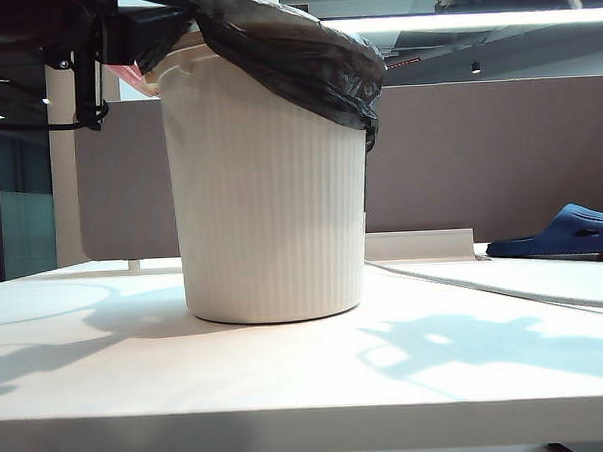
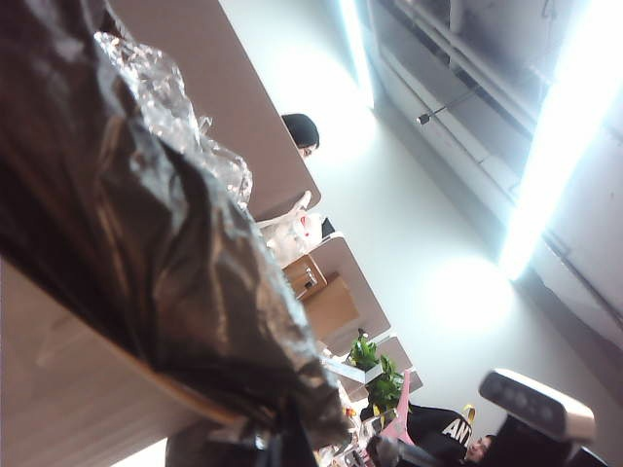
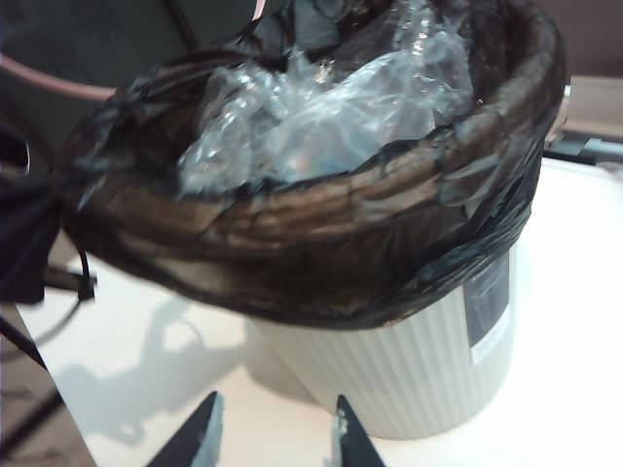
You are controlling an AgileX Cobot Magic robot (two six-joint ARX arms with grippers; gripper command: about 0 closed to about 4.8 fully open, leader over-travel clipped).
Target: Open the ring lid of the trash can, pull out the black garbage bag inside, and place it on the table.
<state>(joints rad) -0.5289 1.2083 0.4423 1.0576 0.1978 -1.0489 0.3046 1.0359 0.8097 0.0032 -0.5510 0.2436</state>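
lid (image 1: 127,73) seems off; bag (image 1: 294,56) still drapes the can (image 1: 270,187). left end effector (image 1: 138,38), closed, apparently grips it; right end effector (image 3: 273,433) open alongside. next: pull upward.

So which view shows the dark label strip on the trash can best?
The right wrist view: the label strip shows plainly on the trash can's ribbed wall below the black garbage bag. The exterior view shows the can's wall but no strip; the left wrist view shows mostly bag, no label.
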